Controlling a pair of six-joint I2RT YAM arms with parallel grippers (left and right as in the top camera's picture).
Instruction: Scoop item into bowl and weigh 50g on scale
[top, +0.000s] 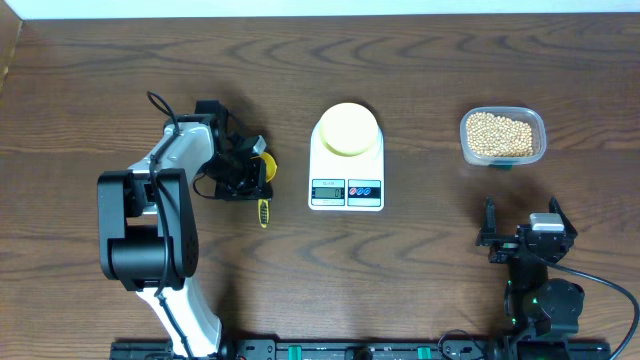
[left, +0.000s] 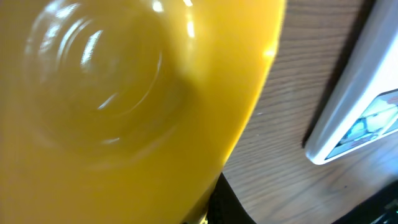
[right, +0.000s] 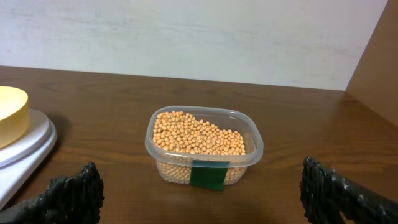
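The tan beans (top: 500, 135) fill a clear plastic tub (top: 540, 130) at the back right, also seen as beans (right: 199, 137) straight ahead of my right gripper. The pale yellow bowl (top: 347, 128) sits on the white scale (top: 347, 192). My left gripper (top: 245, 175) is left of the scale, shut on a yellow measuring scoop (top: 264, 208). The scoop's cup (left: 124, 93) fills the left wrist view, and the scale's corner (left: 360, 112) shows at the right. My right gripper (top: 525, 235) stands open and empty, short of the tub, its fingers (right: 74, 193) wide apart.
The tub carries a green label (right: 208, 174) on its near side. Dark wooden tabletop (top: 420, 270) lies between the scale and my right arm. A pale wall (right: 199, 37) stands behind the table.
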